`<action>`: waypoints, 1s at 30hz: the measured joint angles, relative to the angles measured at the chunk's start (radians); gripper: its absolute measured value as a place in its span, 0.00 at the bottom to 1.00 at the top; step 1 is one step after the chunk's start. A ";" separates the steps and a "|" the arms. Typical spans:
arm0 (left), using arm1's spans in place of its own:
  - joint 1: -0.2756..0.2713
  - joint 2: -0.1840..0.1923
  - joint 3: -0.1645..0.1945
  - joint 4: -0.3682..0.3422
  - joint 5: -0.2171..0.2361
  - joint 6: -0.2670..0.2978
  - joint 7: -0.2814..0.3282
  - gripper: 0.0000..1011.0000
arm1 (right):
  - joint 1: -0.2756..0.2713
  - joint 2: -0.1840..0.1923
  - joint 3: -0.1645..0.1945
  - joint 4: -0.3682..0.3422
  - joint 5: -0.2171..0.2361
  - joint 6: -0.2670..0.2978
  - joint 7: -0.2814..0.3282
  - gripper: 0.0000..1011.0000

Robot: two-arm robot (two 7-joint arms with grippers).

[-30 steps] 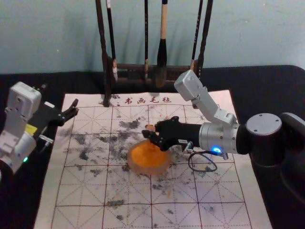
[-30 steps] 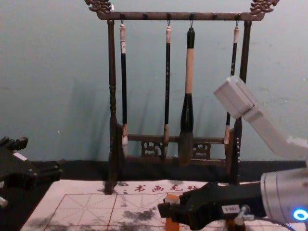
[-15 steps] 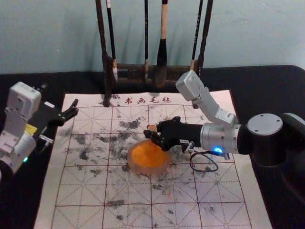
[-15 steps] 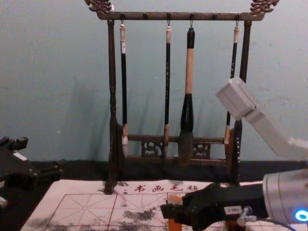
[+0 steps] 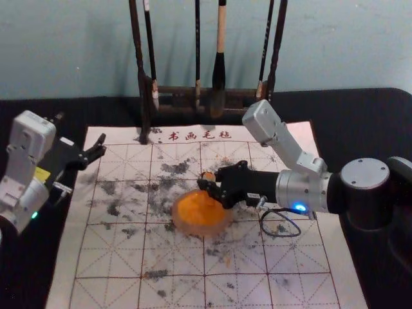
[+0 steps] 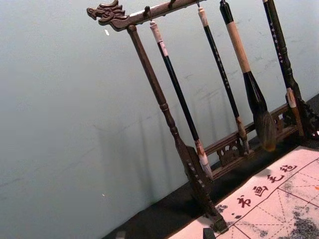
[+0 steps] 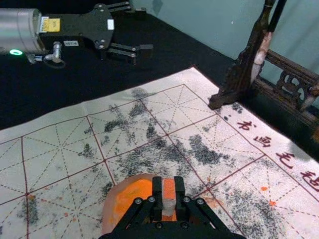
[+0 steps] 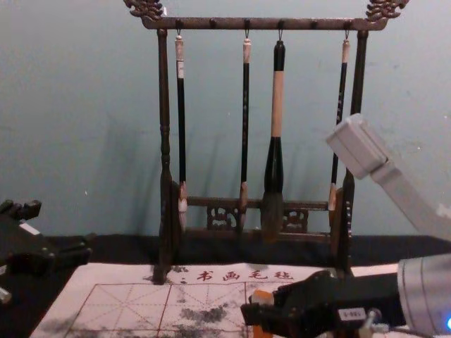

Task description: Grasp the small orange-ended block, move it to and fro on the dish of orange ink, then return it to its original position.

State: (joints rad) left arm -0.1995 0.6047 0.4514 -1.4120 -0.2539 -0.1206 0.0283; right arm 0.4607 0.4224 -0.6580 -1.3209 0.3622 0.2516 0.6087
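Block (image 7: pixel 169 191): flanks covered by the right gripper (image 5: pixel 205 181); lower end cut off by the chest view's bottom edge. Whether it touches the ink cannot be determined. Dish (image 5: pixel 188 225): far rim partly obscured by that gripper in the head view; near portion cropped in the right wrist view. Rack (image 8: pixel 211 24) and brushes (image 5: pixel 219 71): upper parts cropped in the head view. Mat (image 5: pixel 67 283): near edge out of frame. Lettering on the brush handles: too small to read.

Dim, seemingly diffuse light.
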 joint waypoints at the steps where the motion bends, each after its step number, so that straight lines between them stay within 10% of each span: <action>1: 0.000 0.000 0.000 0.000 0.000 0.000 0.000 0.99 | -0.004 0.004 -0.001 -0.006 -0.002 -0.002 0.001 0.10; 30: 0.000 0.000 0.000 0.000 0.000 0.000 0.000 0.99 | -0.027 -0.011 -0.026 -0.027 0.004 -0.002 0.016 0.10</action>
State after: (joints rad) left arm -0.1995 0.6047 0.4514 -1.4120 -0.2539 -0.1205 0.0283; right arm 0.4334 0.4111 -0.6845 -1.3476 0.3657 0.2495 0.6251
